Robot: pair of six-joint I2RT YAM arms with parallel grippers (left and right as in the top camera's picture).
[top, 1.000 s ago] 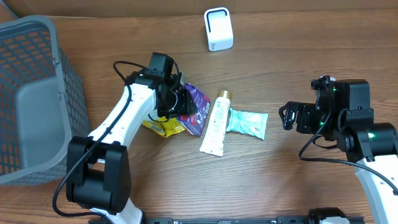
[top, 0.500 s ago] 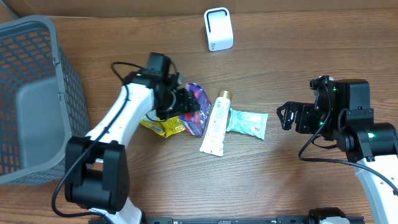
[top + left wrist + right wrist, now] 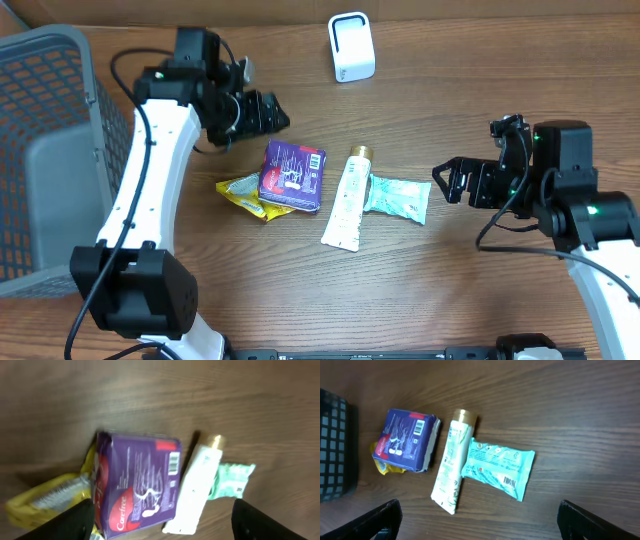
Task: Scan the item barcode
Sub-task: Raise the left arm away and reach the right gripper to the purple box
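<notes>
A purple Carefree pack [image 3: 292, 175] lies flat on the table, its white barcode [image 3: 173, 463] facing up. It partly rests on a yellow packet [image 3: 240, 192]. To its right lie a white tube [image 3: 346, 200] and a teal packet [image 3: 398, 196]. The white scanner [image 3: 351, 47] stands at the far edge. My left gripper [image 3: 268, 112] hangs open and empty, behind and left of the purple pack [image 3: 137, 482]. My right gripper [image 3: 445, 183] is open and empty too, just right of the teal packet [image 3: 497, 467].
A grey mesh basket [image 3: 50, 150] fills the left side of the table, and its dark wall [image 3: 335, 445] shows in the right wrist view. Bare wood lies in front of the items and between them and the scanner.
My left gripper has opened and let go of the purple pack, then drawn back and to the left. The pack now lies flat, barcode up. My right gripper has edged slightly left.
</notes>
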